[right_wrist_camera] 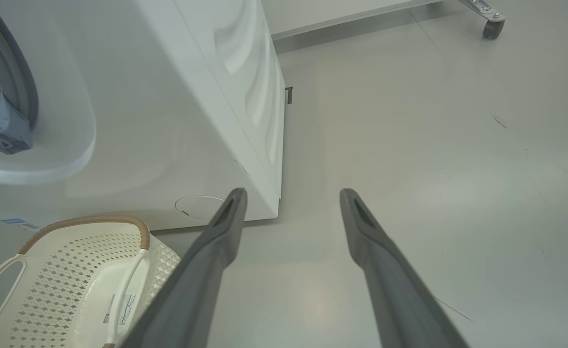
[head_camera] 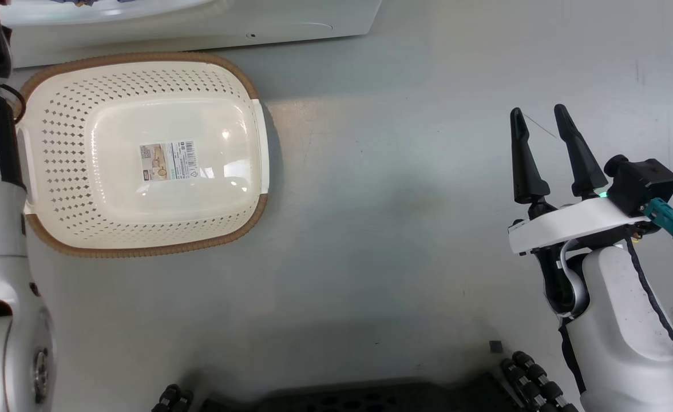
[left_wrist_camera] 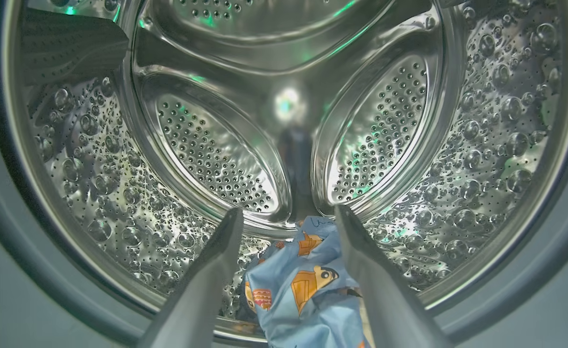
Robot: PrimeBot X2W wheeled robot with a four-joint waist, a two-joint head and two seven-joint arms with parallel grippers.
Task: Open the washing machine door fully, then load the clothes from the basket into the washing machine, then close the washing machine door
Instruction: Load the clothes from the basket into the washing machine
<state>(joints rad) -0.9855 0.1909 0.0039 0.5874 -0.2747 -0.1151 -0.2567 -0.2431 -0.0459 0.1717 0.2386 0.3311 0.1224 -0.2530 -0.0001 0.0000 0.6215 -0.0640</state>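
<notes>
Left wrist view is showing the clothes [left_wrist_camera: 303,285] lying bunched at the bottom front of the steel drum [left_wrist_camera: 206,145], right at its mouth. The left gripper [left_wrist_camera: 289,212] is hanging over them with its two fingers spread wide and pinching nothing, and the fabric is sitting loose between and below them. The blue printed cloth is looking light, soft and limp, so I am judging that it will be draping, sliding on the polished metal and catching on the grey gasket [left_wrist_camera: 4,251]. The best hold is looking like a pinch on a thick gathered fold near the middle of the heap, not on a thin edge. Right wrist view is giving what that close look is missing: from outside the washing machine [right_wrist_camera: 168,121], a fold of the clothes appears to be lying at the lip of the opening, so it will probably be needing a push deeper before the door can be shutting cleanly. Head view is adding the basket [head_camera: 56,143] sitting on the floor [head_camera: 399,229] just in front of the machine, with just its sticker [head_camera: 167,160] showing inside. It is also showing the right gripper [head_camera: 538,114] hovering well off to the side over bare floor, fingers parted, carrying nothing.
</notes>
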